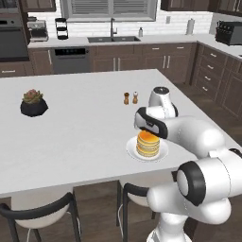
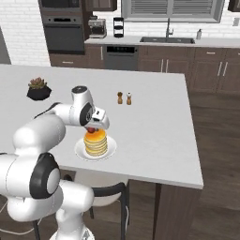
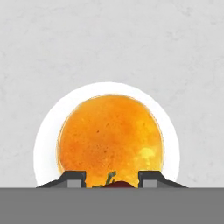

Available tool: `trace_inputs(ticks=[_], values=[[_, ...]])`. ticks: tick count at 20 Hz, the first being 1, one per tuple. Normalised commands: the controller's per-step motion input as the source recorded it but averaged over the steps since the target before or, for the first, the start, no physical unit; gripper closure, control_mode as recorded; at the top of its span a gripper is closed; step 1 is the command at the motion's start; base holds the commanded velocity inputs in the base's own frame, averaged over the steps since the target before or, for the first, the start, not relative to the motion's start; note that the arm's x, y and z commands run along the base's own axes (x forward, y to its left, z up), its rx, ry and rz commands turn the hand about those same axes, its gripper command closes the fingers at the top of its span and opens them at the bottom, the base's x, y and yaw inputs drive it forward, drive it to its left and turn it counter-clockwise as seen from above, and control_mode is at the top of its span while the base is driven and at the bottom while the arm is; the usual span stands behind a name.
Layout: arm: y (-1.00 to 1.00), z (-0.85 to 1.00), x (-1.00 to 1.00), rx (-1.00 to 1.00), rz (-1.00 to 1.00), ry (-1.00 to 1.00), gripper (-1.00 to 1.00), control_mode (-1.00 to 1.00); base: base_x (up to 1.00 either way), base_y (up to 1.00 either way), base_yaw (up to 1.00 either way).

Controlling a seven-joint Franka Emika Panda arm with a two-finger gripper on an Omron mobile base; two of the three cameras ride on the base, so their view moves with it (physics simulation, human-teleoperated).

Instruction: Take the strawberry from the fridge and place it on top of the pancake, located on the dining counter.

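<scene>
White bench (image 1: 71, 142) fills mid-frame, kitchen cabinets behind. Claw (image 3: 111, 177) hangs at lower centre of hand view, clenched on the strawberry (image 3: 111, 183), 2 fingertips (image 3: 73, 178) flanking it. Pancake (image 3: 110, 139) on its plate (image 3: 43, 140) lies directly beyond, just below the strawberry (image 2: 90, 130) in right base view.

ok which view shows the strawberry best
The right base view: the strawberry shows as a red dot between the gripper and the pancake. The hand view catches just its top and green stem between the fingertips. In the left base view the arm covers it.
</scene>
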Motion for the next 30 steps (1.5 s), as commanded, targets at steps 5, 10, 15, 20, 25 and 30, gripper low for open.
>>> trace_inputs(ticks=[5,10,15,20,25,30], values=[[0.00,-0.23,0.00,0.00,0.00,0.00,1.00,-1.00,0.00,0.00,0.00],[0.00,-0.20,0.00,0.00,0.00,0.00,1.00,-1.00,0.00,0.00,0.00],[0.00,-0.12,0.00,0.00,0.00,0.00,1.00,-1.00,0.00,0.00,0.00],[0.00,-0.01,0.01,0.00,0.00,0.00,1.00,-1.00,0.00,0.00,0.00],[0.00,0.00,0.21,0.00,0.00,0.00,1.00,-1.00,0.00,0.00,0.00],[0.00,0.00,0.31,0.00,0.00,0.00,1.00,-1.00,0.00,0.00,0.00]])
